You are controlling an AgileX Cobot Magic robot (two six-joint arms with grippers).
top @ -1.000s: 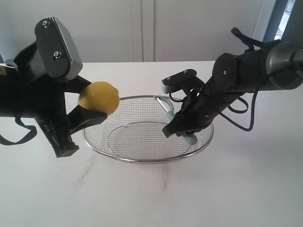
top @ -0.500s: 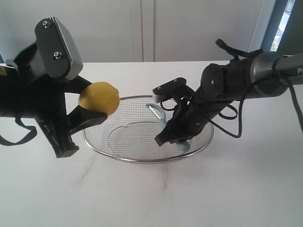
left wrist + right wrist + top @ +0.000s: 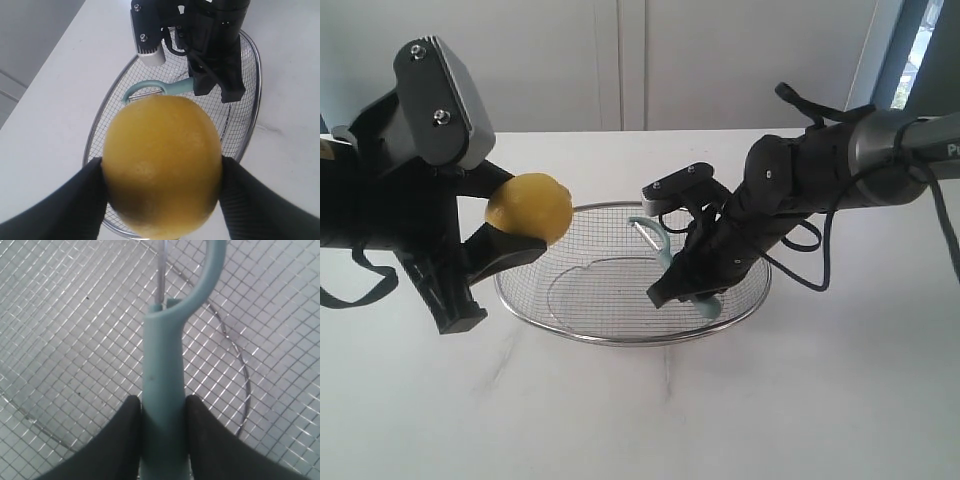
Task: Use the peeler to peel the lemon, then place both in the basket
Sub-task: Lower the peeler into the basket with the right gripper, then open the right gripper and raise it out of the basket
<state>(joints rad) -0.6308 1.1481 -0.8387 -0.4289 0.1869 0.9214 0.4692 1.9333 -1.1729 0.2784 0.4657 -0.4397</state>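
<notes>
My left gripper [image 3: 515, 222] is shut on the yellow lemon [image 3: 529, 207], held in the air just left of the basket's rim; in the left wrist view the lemon [image 3: 162, 165] fills the space between both black fingers [image 3: 75, 200]. The wire mesh basket [image 3: 620, 335] stands on the white table at the centre. My right gripper [image 3: 682, 283] is shut on the teal peeler [image 3: 660, 240], low over the basket's right half. In the right wrist view the peeler handle [image 3: 164, 390] runs between the two black fingers [image 3: 122, 435], head and blade pointing over the mesh [image 3: 65, 340].
The white table [image 3: 820, 400] extends around the basket. A pale wall with cabinet doors [image 3: 620, 60] stands behind the table. A black cable [image 3: 825, 235] loops off the right arm near the basket's right rim.
The right gripper has carried the peeler leftward and lower into the basket over the last second, most of it early. The left gripper and lemon have not moved.
</notes>
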